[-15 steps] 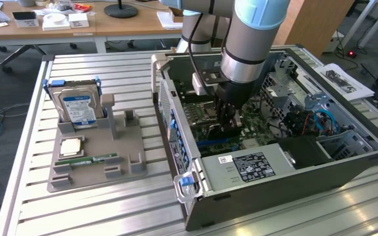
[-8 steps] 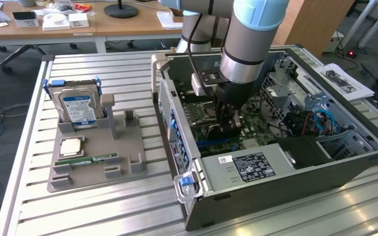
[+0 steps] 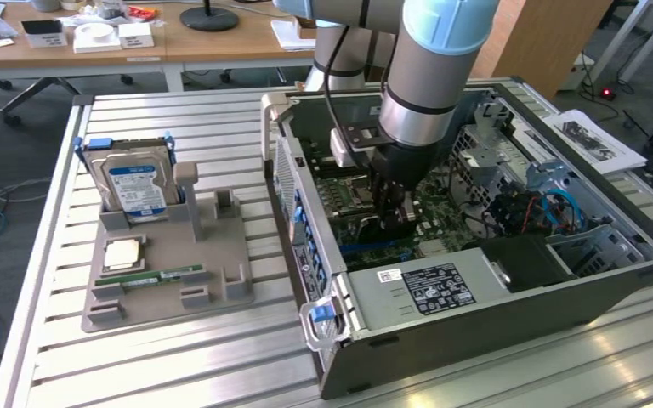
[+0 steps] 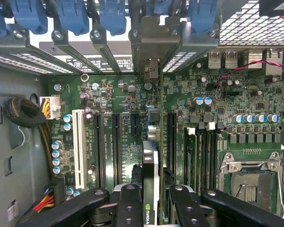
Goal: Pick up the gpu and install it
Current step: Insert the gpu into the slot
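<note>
Inside the open computer case (image 3: 599, 280) on the slatted tabletop (image 3: 190, 357), the robot's jaws (image 4: 151, 201) stand partly closed on the graphics card (image 4: 150, 165), gripping it edge-on between the two black fingers (image 4: 128, 203). The card stands upright over the green motherboard (image 4: 227, 94), among the long black expansion slots (image 4: 117, 146), with its metal end bracket (image 4: 151, 68) up against the case's rear slot openings. In the exterior view the arm (image 3: 428, 76) reaches straight down into the case, well apart from the grey parts tray (image 3: 224, 255) holding a hard drive (image 3: 136, 183) on the exterior view's left.
</note>
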Available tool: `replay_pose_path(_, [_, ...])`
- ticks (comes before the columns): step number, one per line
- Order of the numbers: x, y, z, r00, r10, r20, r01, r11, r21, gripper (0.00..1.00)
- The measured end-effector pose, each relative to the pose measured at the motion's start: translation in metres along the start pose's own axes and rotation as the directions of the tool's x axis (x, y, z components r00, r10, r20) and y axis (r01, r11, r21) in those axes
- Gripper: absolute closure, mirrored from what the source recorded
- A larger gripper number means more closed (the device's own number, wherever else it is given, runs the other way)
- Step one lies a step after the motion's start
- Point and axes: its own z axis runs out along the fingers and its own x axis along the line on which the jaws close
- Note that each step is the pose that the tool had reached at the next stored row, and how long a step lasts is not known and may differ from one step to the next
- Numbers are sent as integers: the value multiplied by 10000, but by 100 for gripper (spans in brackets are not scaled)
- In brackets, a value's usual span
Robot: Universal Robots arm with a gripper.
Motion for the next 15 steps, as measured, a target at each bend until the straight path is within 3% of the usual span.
replay_pose_path(15, [0,0,21,10000,-1,0,1,10000,0,73])
